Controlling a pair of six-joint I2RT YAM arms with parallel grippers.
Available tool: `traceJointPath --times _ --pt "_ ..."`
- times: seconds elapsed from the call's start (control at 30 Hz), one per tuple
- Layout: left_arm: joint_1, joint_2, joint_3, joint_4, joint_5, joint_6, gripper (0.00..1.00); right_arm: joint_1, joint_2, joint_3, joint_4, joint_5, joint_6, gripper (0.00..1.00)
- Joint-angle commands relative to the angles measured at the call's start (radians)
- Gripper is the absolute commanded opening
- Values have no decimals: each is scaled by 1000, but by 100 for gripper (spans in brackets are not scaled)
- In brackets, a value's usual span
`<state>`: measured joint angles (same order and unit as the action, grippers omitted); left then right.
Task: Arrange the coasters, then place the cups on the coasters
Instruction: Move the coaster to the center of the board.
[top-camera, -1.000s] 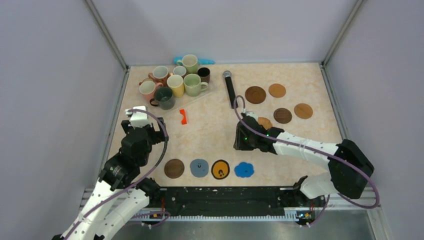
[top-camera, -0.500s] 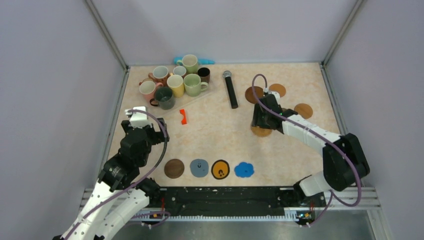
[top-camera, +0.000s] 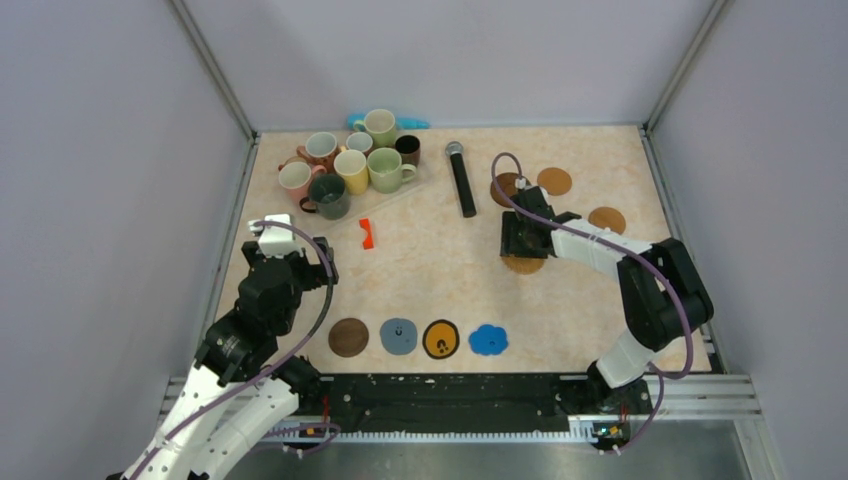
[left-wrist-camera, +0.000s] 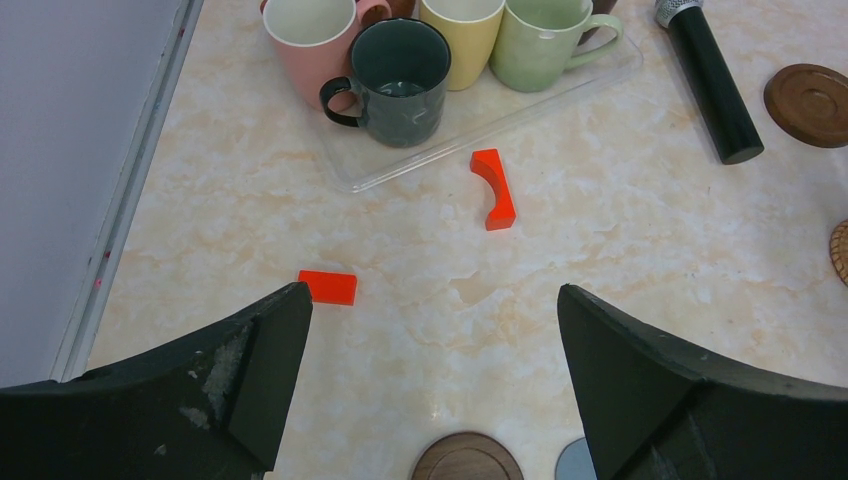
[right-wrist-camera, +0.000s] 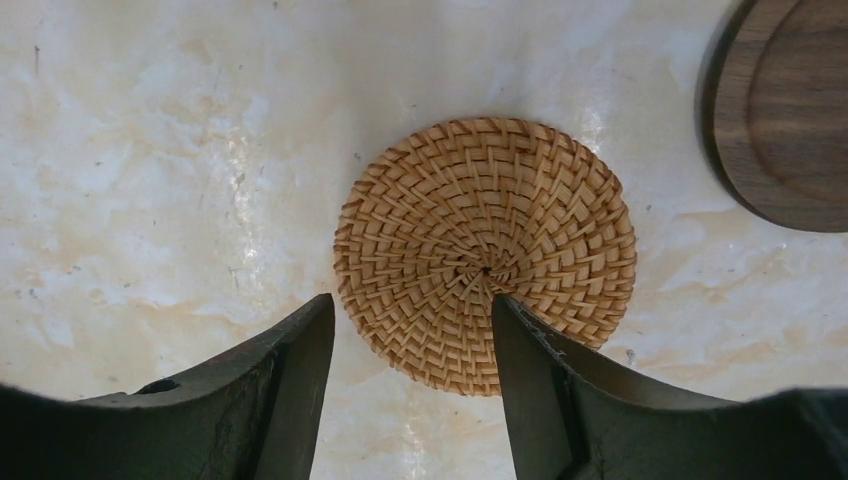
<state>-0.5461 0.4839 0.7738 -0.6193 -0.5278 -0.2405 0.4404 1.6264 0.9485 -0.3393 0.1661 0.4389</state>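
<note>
Two fingers of the right gripper stand partly apart with nothing between them, low over the near rim of the woven rattan coaster, which lies flat on the table. One fingertip sits over the weave itself, the other just outside the rim. Risk one: a drop from this pose lands that tip on the disc, not beside it, so the close scrapes across the top or skids the coaster away. Risk two: the disc is thin and flat with hardly any edge to bite, so a shallow pinch probably slips on lift. Risk three: a shove toward the far side runs it into the dark wooden coaster just beside it. Further out, in the top view, the right arm reaches among the tan wooden coasters, not far from the microphone; a careless swing could knock either. The near-edge row holds four: brown wooden coaster, grey-blue coaster, black-and-yellow coaster, blue scalloped coaster. Gaps are tight, so a sloppy release may overlap the blue one. The left gripper hangs wide open and empty near that row's left end, so both arms there together may clash. The cups sit packed on the clear tray, none on a coaster yet.
</note>
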Motion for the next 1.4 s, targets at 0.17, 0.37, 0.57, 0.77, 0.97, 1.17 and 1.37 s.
traceJointPath --times 0.17,0.37,0.57,0.77,0.97,1.17,1.37 --pt "-2 -11 -6 57 8 4 98 -9 8 -50 90 -162 -6 53" --pt "-2 -8 -6 58 0 4 98 10 4 -91 125 -231 16 49" --pt "-3 -1 -4 59 -6 6 97 79 24 -93 163 -286 59 47" --pt "-2 0 -4 58 -14 7 97 200 105 -42 216 -323 119 46" --pt "-2 -4 -4 55 -24 6 96 312 222 59 241 -342 163 45" --pt "-3 -7 -5 56 -31 7 96 415 330 166 252 -364 194 44" --pt "-2 -11 -4 56 -38 7 96 497 404 250 253 -384 215 44"
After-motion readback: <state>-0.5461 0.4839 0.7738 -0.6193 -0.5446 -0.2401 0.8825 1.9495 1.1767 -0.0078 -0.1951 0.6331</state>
